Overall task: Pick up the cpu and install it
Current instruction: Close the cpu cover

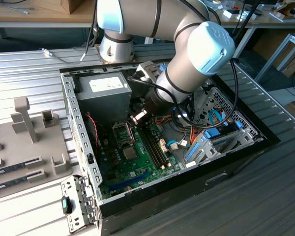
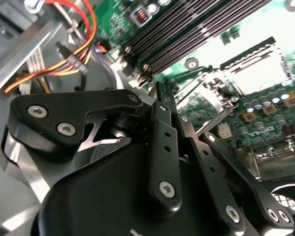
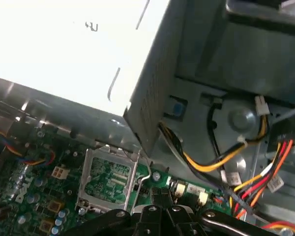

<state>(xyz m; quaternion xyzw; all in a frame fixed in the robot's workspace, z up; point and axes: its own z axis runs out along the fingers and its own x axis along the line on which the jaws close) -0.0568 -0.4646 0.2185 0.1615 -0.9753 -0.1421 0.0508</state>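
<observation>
The claw point(image 2: 162, 91), its fingers looking pressed together on nothing I can see, is hanging just beside the open socket point(image 3: 108, 179), so it should be moving slowly.

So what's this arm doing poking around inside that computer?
The robot arm has its tool lowered into an open computer case, hovering just beside the CPU socket on the green motherboard. In the first wrist view the socket looks open, with its metal frame around it. The tool carries no chip. The memory slots sit alongside.
</observation>
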